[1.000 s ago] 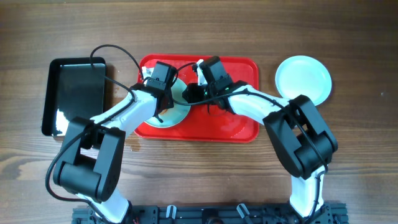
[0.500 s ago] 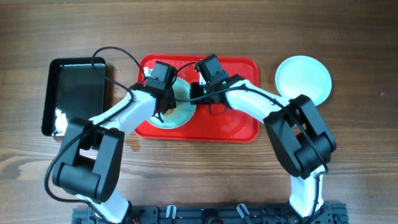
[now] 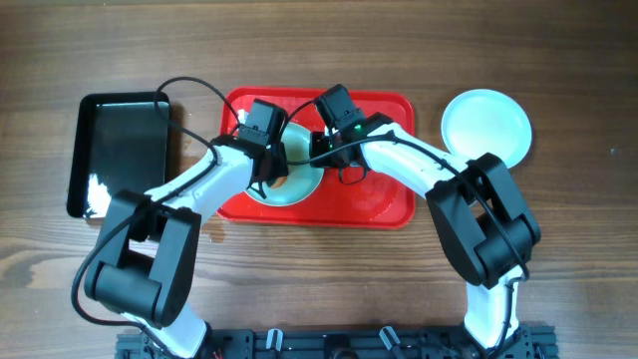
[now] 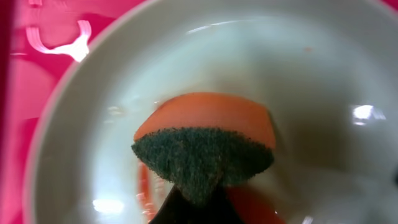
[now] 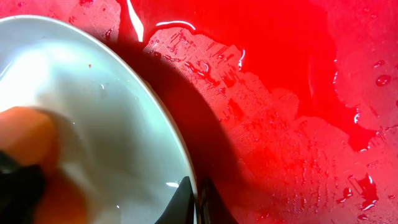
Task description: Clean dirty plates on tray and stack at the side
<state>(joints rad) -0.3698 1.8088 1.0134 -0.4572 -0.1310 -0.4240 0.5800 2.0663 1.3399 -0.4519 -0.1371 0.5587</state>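
Well, from overhead the red tray point(image 3: 384, 194) sits at the centre of the desk point(image 3: 578, 249), and both arms reach onto its left half. A dirty plate point(image 3: 299, 186) lies there, low on that half, mostly covered by the arms. The left hand point(image 3: 271, 168) is down over the plate, and the right hand point(image 3: 315, 152) meets the plate's upper right edge. From this height I cannot tell how far either hand is closed. A second plate point(image 3: 486, 128) rests on the bare desk just beyond the tray's upper right corner, apart from it. A black tray point(image 3: 120, 150) lies at the far left.

Next, the left wrist view is almost filled by the dirty plate point(image 4: 323, 93), with a strip of red tray point(image 4: 25, 74) down the left edge. The left hand point(image 4: 193, 202) comes up from the bottom centre, closed tight on a sponge point(image 4: 205, 140) that is orange with a dark green scouring face. The sponge presses on the plate's wet floor, and a thin orange smear point(image 4: 143, 186) runs just left of it.

Last, in the right wrist view the dirty plate point(image 5: 106, 106) takes up the left side, over the wet, puddled red tray point(image 5: 286, 124). The right hand point(image 5: 194, 204), at the bottom centre, is pinched shut on the plate's rim, one finger on each side. The sponge point(image 5: 25, 143) shows at the lower left, on the plate.
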